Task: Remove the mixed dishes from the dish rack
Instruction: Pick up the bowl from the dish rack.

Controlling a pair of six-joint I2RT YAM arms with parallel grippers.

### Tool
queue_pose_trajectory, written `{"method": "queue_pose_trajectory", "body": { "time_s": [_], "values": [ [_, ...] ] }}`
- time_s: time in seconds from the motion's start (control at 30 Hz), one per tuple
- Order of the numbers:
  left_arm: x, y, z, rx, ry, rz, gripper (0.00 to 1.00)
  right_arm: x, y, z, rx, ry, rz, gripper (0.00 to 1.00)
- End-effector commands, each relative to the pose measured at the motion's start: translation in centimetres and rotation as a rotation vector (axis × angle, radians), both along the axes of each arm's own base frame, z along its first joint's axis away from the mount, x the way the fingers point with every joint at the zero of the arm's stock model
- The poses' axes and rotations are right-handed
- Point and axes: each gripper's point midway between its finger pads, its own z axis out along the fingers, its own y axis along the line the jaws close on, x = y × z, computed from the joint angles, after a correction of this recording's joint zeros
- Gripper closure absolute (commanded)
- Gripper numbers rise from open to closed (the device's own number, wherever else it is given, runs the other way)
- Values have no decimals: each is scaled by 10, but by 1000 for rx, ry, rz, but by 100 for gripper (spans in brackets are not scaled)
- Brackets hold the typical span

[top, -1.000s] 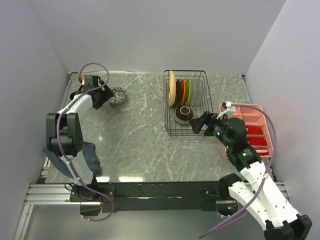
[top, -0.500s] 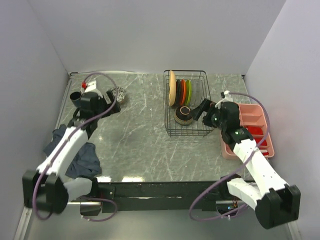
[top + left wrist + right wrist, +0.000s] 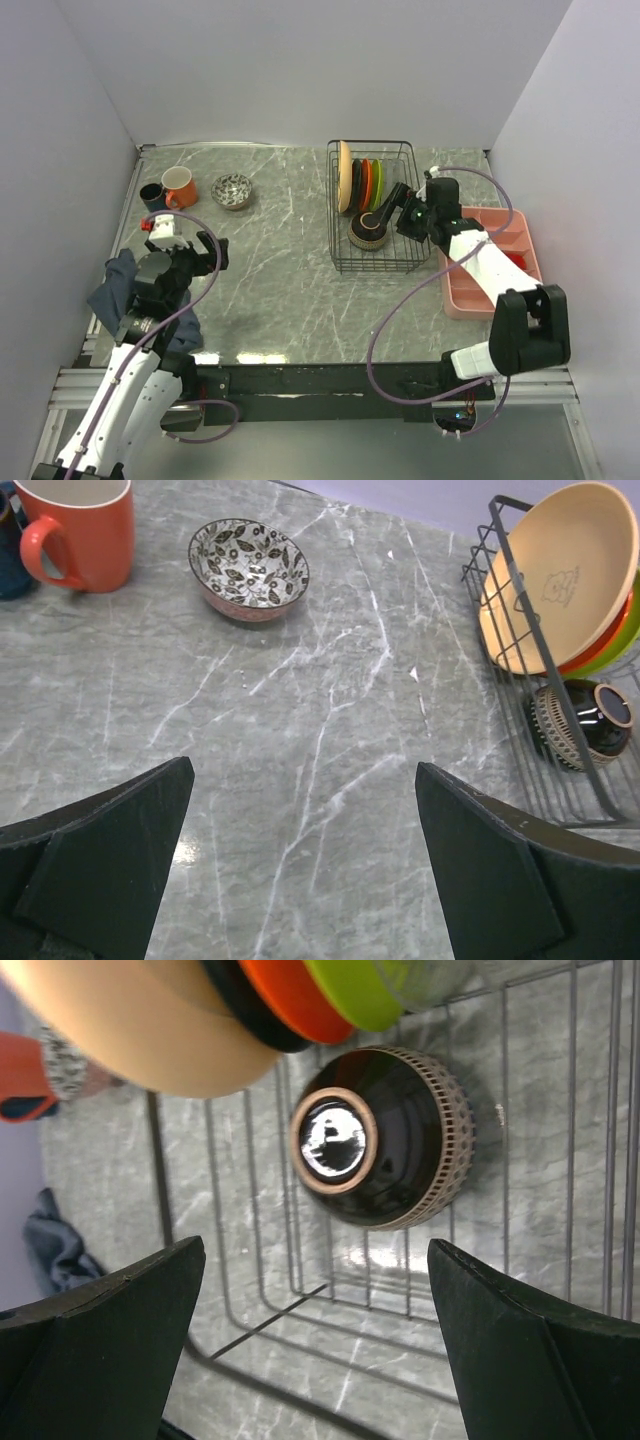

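Observation:
The black wire dish rack stands at the back right. Upright in it are a tan plate, a dark plate, an orange-red plate and a green plate. A brown bowl lies upside down in its front part. My right gripper hangs open just over that brown bowl, holding nothing. An orange mug, a dark-blue cup and a speckled bowl sit on the table at the back left. My left gripper is open and empty over bare table, well short of them.
A pink divided tray with red items lies right of the rack, under my right arm. A dark blue cloth is bunched at the table's left edge beside my left arm. Grey walls close in the back and both sides.
My left arm has pulled back from the back-left corner toward the near edge, and the mug and cup now show there. My right gripper has moved down over the rack's front.

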Motion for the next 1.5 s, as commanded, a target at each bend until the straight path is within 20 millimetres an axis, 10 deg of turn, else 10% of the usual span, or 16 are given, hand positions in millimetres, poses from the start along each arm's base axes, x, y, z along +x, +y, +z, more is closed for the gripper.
{"method": "queue_pose_trajectory", "body": {
  "time_s": [0.0, 0.33, 0.7, 1.47],
  "values": [
    [9, 6, 17, 44, -84, 25, 1, 22, -2, 7, -40, -39, 31, 0],
    [13, 2, 14, 35, -53, 24, 1, 44, 21, -18, -46, -28, 169, 0],
    [12, -8, 11, 32, -44, -8, 1, 23, 78, -26, -60, -46, 398, 0],
    [9, -18, 8, 32, -42, -42, 1, 22, 48, -36, 238, 106, -52, 0]
  ]
}}
